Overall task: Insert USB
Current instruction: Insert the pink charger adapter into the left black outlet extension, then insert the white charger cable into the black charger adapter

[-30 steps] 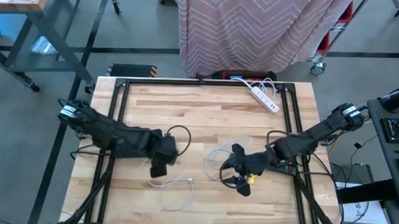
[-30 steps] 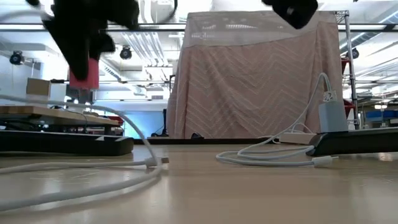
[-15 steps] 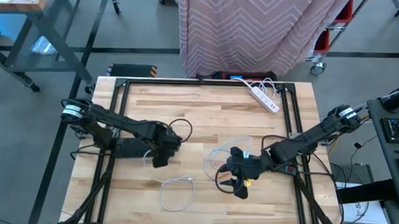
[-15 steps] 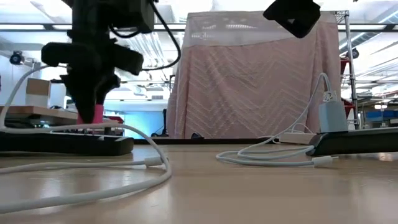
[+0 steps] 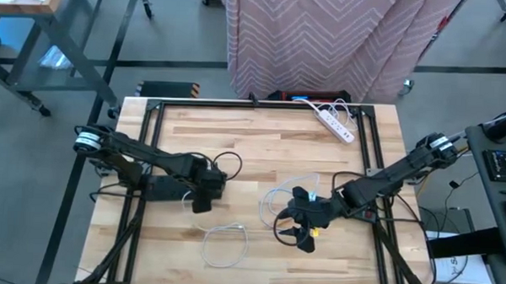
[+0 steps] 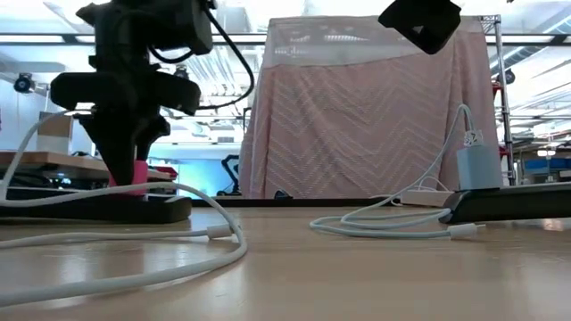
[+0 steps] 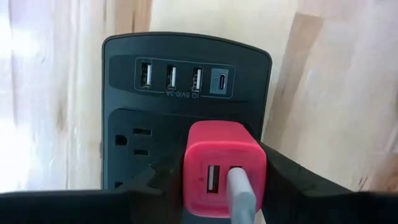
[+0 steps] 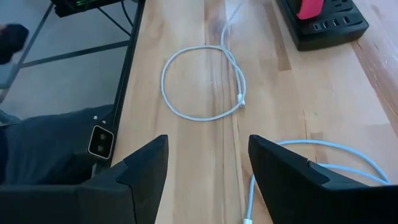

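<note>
We look down on a wooden table [image 5: 262, 134] where the left gripper [image 5: 202, 197] pinches a pink USB wall charger [image 7: 224, 168] between its two dark fingers [image 7: 155, 180] and holds it on the face of a black power strip [image 7: 180, 87] lying near the table's left side. In the left wrist view the charger sits over the strip's outlet section, just beside a row of three USB-A ports and one USB-C port [image 7: 219, 81], and a grey USB plug [image 7: 242, 193] is seated in one of the charger's two ports, with the other port open beside it. From table height we see the pink block [image 6: 131, 176] touching the top of the strip [image 6: 98, 207], and a white cable [image 6: 178, 259] curving across the wood in front. The right gripper [image 5: 303, 231] hangs over the table's centre right with its fingers [image 8: 143, 174] about half open, gripping nothing. Through its wrist camera we see a loose white cable loop [image 8: 202, 84] lying on the boards and the strip [image 8: 323, 28] with the charger beyond it. A white power strip [image 5: 334, 124] rests near the table's far edge, and a pink chevron-patterned cloth [image 5: 324, 35] hangs behind the table.
</note>
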### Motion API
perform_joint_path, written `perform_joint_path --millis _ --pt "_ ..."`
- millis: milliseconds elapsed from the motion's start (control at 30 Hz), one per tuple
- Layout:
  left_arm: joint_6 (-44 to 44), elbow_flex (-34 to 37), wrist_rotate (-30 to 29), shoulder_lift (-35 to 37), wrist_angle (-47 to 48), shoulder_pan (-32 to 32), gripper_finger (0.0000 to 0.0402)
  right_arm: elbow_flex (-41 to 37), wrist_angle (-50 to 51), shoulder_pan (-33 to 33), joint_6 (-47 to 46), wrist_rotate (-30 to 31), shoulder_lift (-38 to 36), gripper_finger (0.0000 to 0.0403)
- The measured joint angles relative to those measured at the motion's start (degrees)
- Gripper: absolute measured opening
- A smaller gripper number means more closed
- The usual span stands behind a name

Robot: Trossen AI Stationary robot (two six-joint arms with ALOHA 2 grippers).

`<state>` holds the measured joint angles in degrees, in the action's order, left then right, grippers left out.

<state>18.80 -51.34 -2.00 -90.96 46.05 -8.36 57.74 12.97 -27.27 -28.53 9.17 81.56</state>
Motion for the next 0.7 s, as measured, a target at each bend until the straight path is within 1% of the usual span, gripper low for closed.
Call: perform_joint_path --millis 67,133,300,333,467,533,600,700 --pt "-0.36 1.74 0.49 -0.02 -3.65 -0.02 0.0137 0.0 0.04 0.0 0.0 0.0 0.0 0.0209" --pt "-0.36 2.4 0.53 0.0 -5.04 -0.07 0.0137 -0.01 0.08 0.0 0.02 -0.02 0.0 0.0209" --pt "-0.32 1.14 0.28 0.94 -4.2 -0.09 0.0138 -0.02 0.02 0.02 0.0 -0.04 -0.02 0.0217" --pt "-0.01 0.46 -0.03 1.06 -3.95 -0.09 0.0153 -0.02 0.08 0.02 0.01 -0.04 -0.13 0.0219" --pt "1.61 -3.06 -1.69 1.31 -2.22 -0.15 0.0253 -0.04 0.41 0.15 0.02 -0.07 -1.64 0.0233" --pt "1.88 -5.5 -2.89 1.27 -0.7 -0.15 0.0291 -0.04 0.81 0.41 0.06 -0.01 -3.28 0.024" --pt "2.08 -7.68 -3.08 1.35 -1.05 -0.17 0.0311 -0.04 2.09 1.04 0.5 0.43 -5.39 0.0246" --pt "1.83 -11.43 -3.05 1.46 0.31 -0.35 0.0318 -0.04 5.45 2.39 1.21 1.53 -9.28 0.0253"
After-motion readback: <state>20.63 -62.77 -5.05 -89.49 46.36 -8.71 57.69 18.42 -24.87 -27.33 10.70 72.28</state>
